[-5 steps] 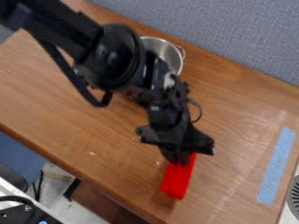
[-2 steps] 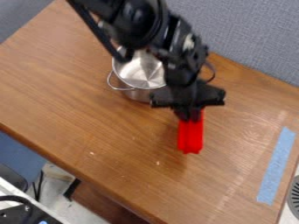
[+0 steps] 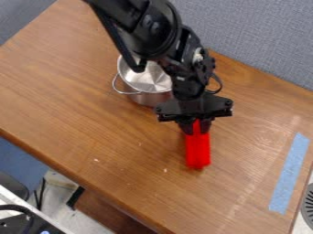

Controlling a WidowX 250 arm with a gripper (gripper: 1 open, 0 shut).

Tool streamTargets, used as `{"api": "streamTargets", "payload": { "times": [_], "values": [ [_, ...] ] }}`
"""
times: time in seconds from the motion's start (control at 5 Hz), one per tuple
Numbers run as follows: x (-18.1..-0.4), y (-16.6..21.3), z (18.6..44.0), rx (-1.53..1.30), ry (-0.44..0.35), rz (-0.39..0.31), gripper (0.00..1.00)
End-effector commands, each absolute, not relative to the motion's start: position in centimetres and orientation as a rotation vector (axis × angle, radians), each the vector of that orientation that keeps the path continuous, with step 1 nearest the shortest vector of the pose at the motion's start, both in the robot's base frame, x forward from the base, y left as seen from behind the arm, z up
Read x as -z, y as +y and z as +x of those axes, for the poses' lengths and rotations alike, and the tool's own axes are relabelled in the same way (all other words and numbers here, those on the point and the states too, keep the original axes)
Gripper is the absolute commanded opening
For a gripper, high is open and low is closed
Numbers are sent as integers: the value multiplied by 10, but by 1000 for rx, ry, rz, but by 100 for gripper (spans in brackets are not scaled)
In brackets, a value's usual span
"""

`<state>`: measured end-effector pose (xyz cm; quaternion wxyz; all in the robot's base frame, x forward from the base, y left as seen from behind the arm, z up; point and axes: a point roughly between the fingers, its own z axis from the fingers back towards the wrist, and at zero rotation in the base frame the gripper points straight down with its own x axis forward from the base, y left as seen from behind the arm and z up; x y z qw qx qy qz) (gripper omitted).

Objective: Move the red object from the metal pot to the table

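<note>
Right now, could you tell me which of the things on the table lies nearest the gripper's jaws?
The red object: it stands on the table between the gripper's jaws. The metal pot sits farther back, and the blue tape strip is off toward the right edge.

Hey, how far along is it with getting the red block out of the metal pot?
Done: the bright red bar-shaped block is out of the shiny steel pot and stands on the brown wooden table. In hand: the end effector sits over the block's upper end, apparently letting go. Left: pulling the arm clear.
</note>
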<state>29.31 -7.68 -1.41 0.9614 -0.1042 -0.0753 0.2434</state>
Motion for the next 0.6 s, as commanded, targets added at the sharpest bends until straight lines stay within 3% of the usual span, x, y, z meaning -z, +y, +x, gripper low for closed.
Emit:
{"api": "streamTargets", "payload": {
  "times": [0.0,0.2,0.4],
  "values": [
    [23,-72,289,-390,-162,-212,100],
    [24,-68,271,-283,-172,-234,100],
    [-4,-65,261,-210,-154,-240,100]
  ]
}}
